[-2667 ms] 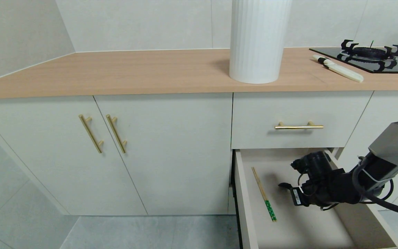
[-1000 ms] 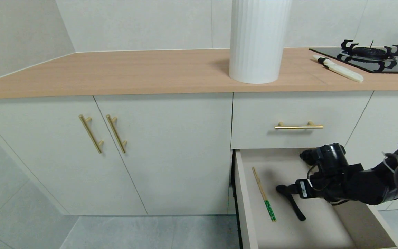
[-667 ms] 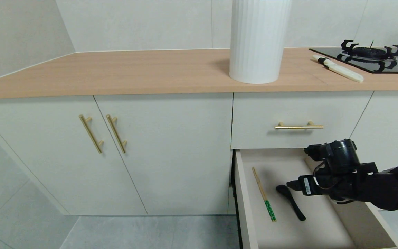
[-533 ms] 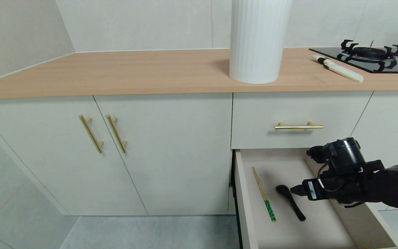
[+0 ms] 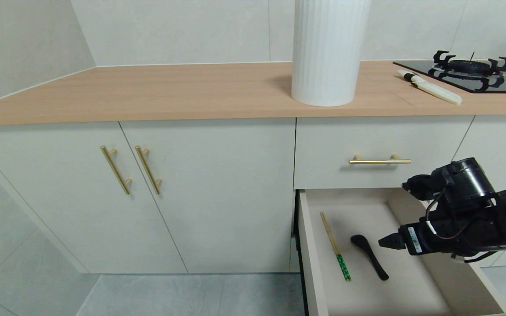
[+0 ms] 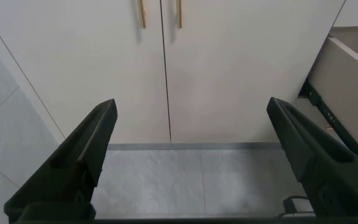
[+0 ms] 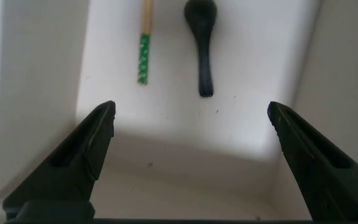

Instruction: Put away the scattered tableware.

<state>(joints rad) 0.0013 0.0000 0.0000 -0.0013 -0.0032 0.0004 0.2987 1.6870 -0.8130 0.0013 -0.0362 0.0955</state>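
Countertop items: tall white ribbed cylindrical vase (image 5: 330,52), upright, above the drawer stack. White-bladed knife with a black band at the handle (image 5: 431,87), flat beside the black glass gas hob (image 5: 477,72) at the right end.

Obstructions: none between the claw and the drawer's contents.

Right gripper (image 5: 389,242): black, held above the right part of the open drawer and pointing in over it. Fingers are spread wide and hold nothing.

Left gripper (image 6: 190,106): low, facing the cabinet doors and the floor. Fingers are spread wide and empty.

Surface and room: wood-toned laminate countertop (image 5: 169,92); pale tiled walls; grey tiled floor (image 5: 169,294). Two cream cabinet doors (image 5: 218,197) carry slanted brass bar handles (image 5: 114,169). To their right is a shut upper drawer (image 5: 367,136) with a brass bar.

Containers: cream lower drawer (image 5: 309,250), pulled out.
- Bamboo chopsticks with green patterned ends (image 5: 335,251) lie lengthwise near the left wall, green ends toward the front.
- Black ceramic soup spoon (image 5: 369,256) lies flat just to the right of the chopsticks, not touching them, bowl toward the back.
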